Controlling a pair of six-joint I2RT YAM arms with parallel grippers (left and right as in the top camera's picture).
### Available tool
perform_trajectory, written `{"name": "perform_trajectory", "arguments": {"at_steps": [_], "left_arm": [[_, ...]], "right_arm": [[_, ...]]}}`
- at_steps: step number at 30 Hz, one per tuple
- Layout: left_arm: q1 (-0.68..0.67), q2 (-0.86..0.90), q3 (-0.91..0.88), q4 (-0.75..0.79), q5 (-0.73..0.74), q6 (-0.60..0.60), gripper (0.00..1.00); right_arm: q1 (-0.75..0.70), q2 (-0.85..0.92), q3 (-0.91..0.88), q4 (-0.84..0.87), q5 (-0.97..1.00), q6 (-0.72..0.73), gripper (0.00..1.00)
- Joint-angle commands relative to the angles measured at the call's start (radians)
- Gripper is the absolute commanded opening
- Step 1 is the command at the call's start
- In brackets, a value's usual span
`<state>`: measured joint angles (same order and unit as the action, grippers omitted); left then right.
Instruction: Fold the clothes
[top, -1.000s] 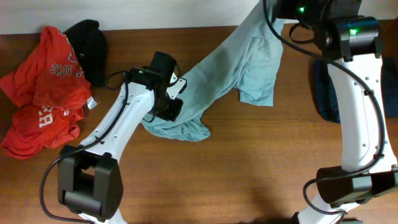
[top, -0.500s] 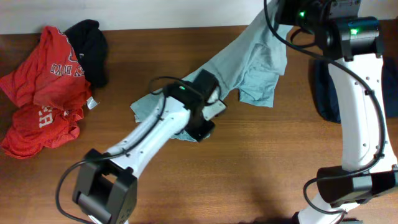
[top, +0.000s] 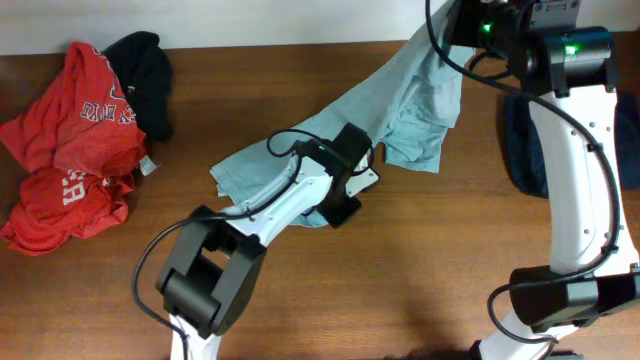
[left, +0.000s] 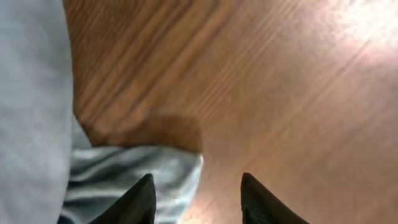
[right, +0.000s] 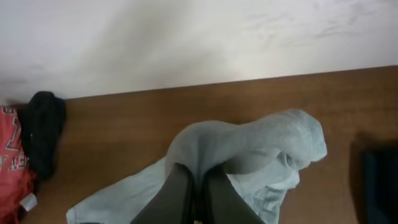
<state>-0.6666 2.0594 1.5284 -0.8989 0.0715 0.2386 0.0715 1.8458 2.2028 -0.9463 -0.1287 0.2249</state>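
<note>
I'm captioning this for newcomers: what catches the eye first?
The pale grey-blue T-shirt stretches diagonally across the table, its far end pinched up by the right gripper. The left gripper is open astride the shirt's edge, and a heap of red tees lies at the table's left end.

The left wrist view is blurred, and the bottom edge cuts off the fingers of the left tool (left: 198, 190); overhead, those fingers cannot be made out beneath the wrist. The grey-blue T-shirt (top: 420, 100) runs out past the overhead view's top edge. The right tool (right: 196, 186) is partly hidden there, and its own view crops its fingers. The right arm covers part of the navy garment (top: 518, 150). Lettering on the red tees (top: 85, 105) is only partly readable.
</note>
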Motion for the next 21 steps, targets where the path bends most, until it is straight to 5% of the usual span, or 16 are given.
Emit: {"name": "perform_trajectory", "arguments": {"at_steps": [1, 17, 18, 19, 21], "left_arm": [[0.002, 0.035, -0.002, 0.022, 0.001, -0.03, 0.44], [0.002, 0.093, -0.002, 0.025, -0.146, -0.096, 0.44], [0.002, 0.094, -0.002, 0.026, -0.148, -0.096, 0.38], [0.002, 0.098, -0.002, 0.029, -0.147, -0.096, 0.09], [0.002, 0.106, -0.002, 0.036, -0.148, -0.096, 0.01]], "right_arm": [[-0.008, 0.007, 0.019, -0.004, 0.014, -0.008, 0.04], [-0.008, 0.007, 0.019, -0.032, 0.036, -0.012, 0.04], [-0.008, 0.007, 0.019, -0.032, 0.036, -0.012, 0.04], [-0.008, 0.007, 0.019, -0.032, 0.036, -0.012, 0.04], [-0.008, 0.007, 0.019, -0.039, 0.036, -0.012, 0.04]]}}
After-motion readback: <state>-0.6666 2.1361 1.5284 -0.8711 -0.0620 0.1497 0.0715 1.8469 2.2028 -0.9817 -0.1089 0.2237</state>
